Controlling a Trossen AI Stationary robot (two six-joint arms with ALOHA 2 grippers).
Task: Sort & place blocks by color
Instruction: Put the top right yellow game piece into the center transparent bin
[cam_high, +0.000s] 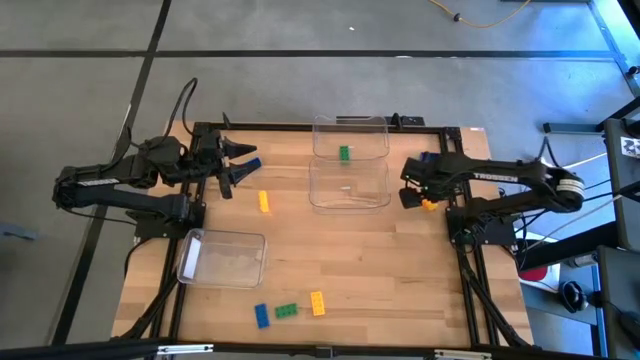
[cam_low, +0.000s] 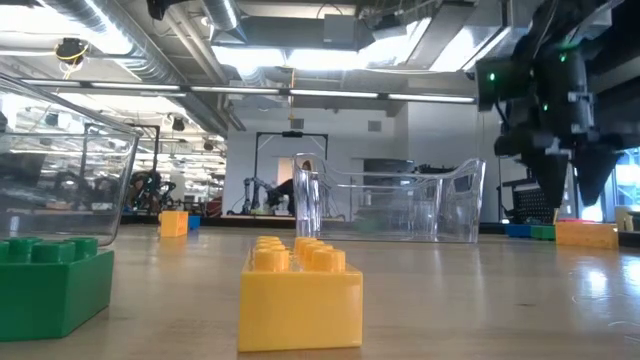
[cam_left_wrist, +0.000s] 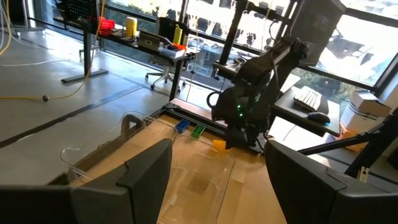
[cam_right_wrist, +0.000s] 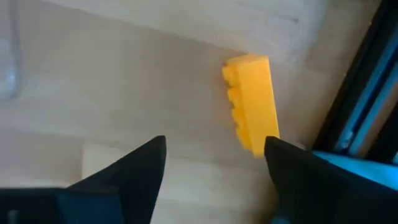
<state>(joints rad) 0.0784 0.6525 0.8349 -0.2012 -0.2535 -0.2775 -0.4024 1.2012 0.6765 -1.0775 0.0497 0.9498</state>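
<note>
The right gripper partly hides a yellow block (cam_right_wrist: 252, 102) beneath it.

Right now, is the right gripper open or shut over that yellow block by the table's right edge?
Open. The right gripper has its fingers spread, and the yellow block lies on the wood beyond them, ungripped.

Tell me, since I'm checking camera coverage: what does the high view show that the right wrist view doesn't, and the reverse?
Only the high view shows the left gripper, open above the table, three clear bins, a green block in the far bin, a yellow block lying alone, and the blue, green and yellow trio at the near edge.

Only the right wrist view shows the orange-yellow block lying on its side, studs sideways.

Both show that block by the open right gripper.
</note>
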